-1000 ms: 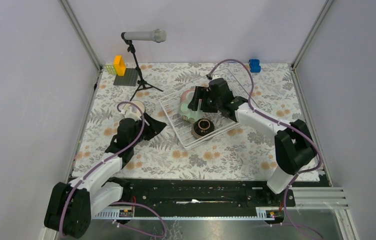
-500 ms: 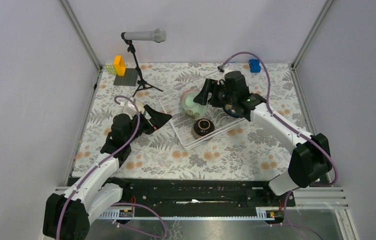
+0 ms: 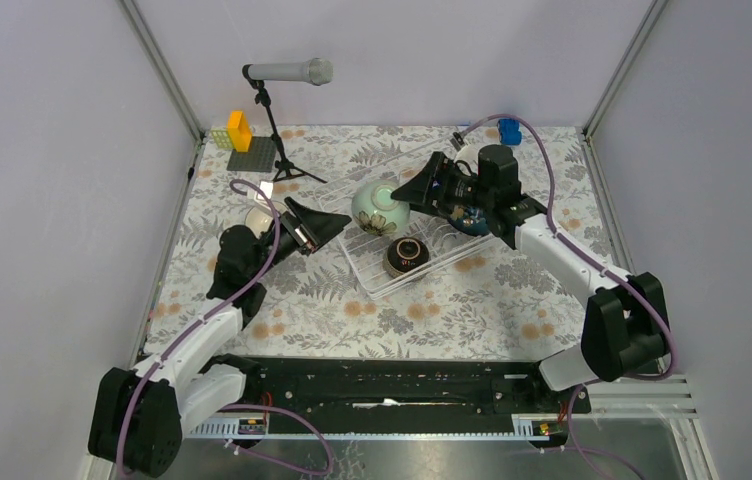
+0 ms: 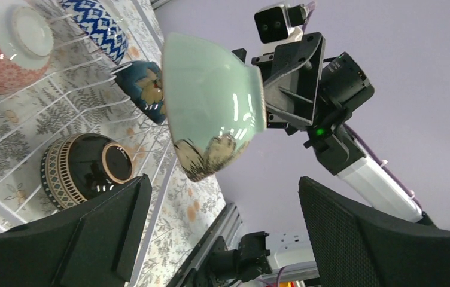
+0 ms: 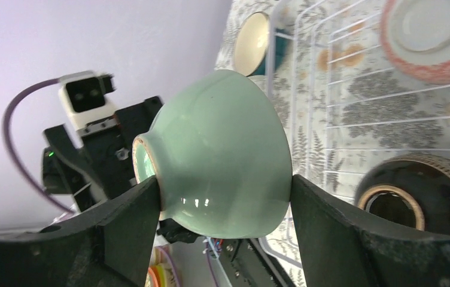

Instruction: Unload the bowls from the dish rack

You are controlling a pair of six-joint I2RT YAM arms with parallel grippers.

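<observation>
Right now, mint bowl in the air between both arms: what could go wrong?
1. The right fingers pinch the glossy mint green bowl sideways across its wall; a slip would likely drop it onto the dish rack or the dark brown bowl below.
2. The left fingers stand open, facing the bowl close up; coming in off-line could knock it loose or strike the right fingers.

left gripper spread wide, arm stretched forward; right gripper raised, clamped on the mint bowl

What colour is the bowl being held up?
Mint green ceramic bowl, clearest in the right wrist view.
</observation>
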